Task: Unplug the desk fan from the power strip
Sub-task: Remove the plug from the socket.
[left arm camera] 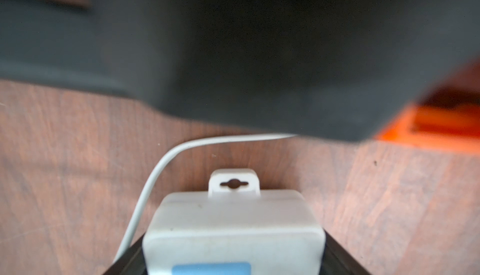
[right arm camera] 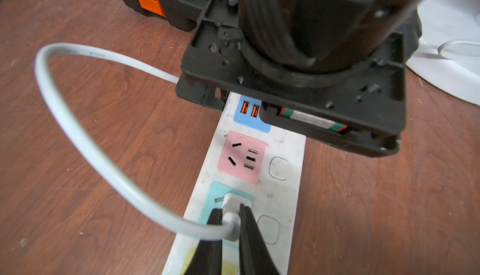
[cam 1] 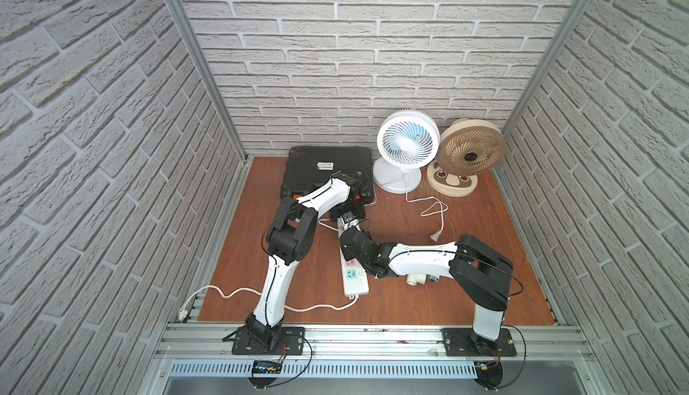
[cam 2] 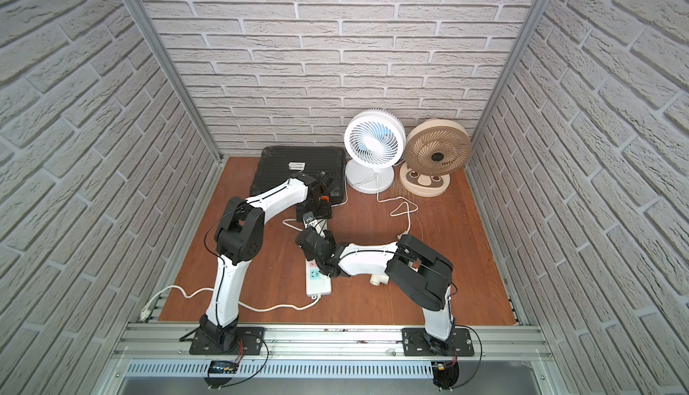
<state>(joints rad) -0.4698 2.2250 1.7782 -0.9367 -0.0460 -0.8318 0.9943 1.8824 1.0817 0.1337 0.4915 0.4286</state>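
Note:
The white desk fan (cam 1: 406, 143) (cam 2: 374, 139) stands at the back of the table, with its base (right arm camera: 452, 79) at the edge of the right wrist view. The power strip (cam 1: 356, 285) (cam 2: 318, 286) (right arm camera: 285, 143) lies lengthwise mid-table. My right gripper (right arm camera: 231, 212) (cam 1: 352, 242) is shut on a white plug (right arm camera: 237, 201) seated in the teal socket panel. The plug's cord (right arm camera: 78, 136) loops away and runs under my left gripper. My left gripper (cam 1: 350, 221) (left arm camera: 233, 266) sits at the strip's far end (left arm camera: 233, 221), its black fingers against both sides.
A beige fan (cam 1: 471, 154) stands right of the white one. A black case (cam 1: 328, 165) lies at the back behind my left arm. A loose plug (cam 1: 434, 237) on a thin cord lies mid-right. A white pipe fitting (cam 1: 525, 279) sits under my right arm. The strip's own cord (cam 1: 231, 294) trails front left.

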